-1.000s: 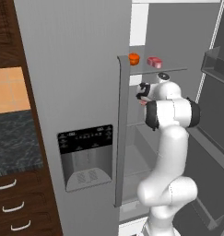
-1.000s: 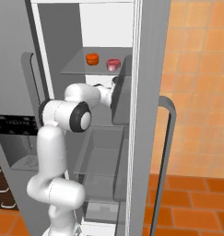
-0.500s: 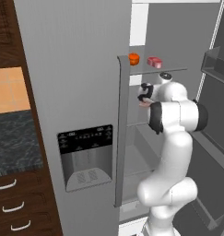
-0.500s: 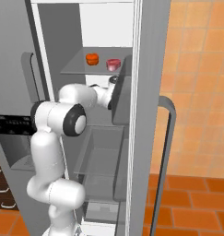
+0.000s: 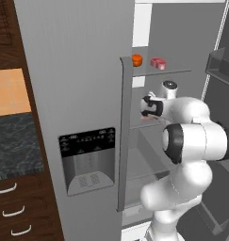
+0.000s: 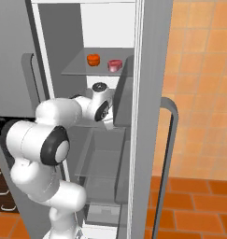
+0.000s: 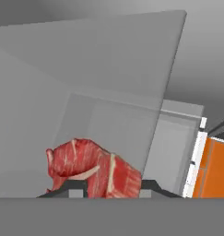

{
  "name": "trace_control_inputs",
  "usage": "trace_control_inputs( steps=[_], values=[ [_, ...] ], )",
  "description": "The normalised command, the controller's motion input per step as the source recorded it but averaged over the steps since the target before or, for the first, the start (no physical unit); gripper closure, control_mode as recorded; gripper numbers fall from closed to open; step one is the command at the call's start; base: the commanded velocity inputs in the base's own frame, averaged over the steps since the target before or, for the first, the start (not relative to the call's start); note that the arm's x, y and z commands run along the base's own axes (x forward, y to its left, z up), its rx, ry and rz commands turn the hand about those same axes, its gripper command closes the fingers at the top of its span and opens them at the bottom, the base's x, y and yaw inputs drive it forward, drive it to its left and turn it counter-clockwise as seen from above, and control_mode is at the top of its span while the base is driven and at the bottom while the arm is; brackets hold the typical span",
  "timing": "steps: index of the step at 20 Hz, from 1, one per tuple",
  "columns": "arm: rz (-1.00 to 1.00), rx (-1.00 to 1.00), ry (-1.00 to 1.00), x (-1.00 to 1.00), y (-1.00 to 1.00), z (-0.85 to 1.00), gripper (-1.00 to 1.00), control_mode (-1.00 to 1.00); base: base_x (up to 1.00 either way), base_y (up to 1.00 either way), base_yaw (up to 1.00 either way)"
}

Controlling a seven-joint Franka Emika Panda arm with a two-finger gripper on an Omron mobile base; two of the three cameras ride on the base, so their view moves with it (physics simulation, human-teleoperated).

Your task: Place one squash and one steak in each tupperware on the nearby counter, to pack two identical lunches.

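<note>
My gripper [image 5: 146, 107] reaches into the open fridge, onto the middle shelf. In the hand view a flat red steak [image 7: 104, 170] with white streaks fills the gap between the two fingertips, and the gripper [image 7: 112, 190] is shut on it. One shelf higher sit an orange-red squash [image 5: 136, 60] [image 6: 93, 59] and a rounder pink-red steak chunk [image 5: 158, 63] [image 6: 115, 65], side by side. The dark speckled counter [image 5: 12, 146] lies to the left of the fridge. The tupperware trays and a second squash are out of view.
The shut left fridge door with its dispenser panel [image 5: 87, 160] stands close on my left. The open right door [image 6: 152, 116] with its curved handle [image 6: 173, 154] hems in the arm on the right. Brown drawers [image 5: 7, 212] sit below the counter.
The arm's elbow has swung toward the cameras and the hand has sunk a little at the middle shelf. The squash and pink chunk on the upper shelf have not moved.
</note>
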Motion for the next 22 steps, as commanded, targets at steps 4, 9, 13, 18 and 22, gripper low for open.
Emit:
trace_control_inputs(
  steps=[4,9,13,18,22],
  values=[
    [0.0,0.0,-0.15,-1.0,0.26,0.6,1.0,-1.0,0.0,0.0,0.0],
    [0.0,0.0,-0.16,-1.0,0.08,0.54,1.0,-1.0,0.0,0.0,0.0],
    [0.0,0.0,-0.15,-1.0,0.04,0.59,1.0,-1.0,0.0,0.0,0.0],
    [0.05,0.0,-0.02,-1.0,0.14,0.82,1.0,-1.0,0.0,0.0,0.0],
    [0.19,-0.01,0.05,-1.0,0.36,0.7,1.0,-1.0,0.0,0.0,0.0]
  ],
)
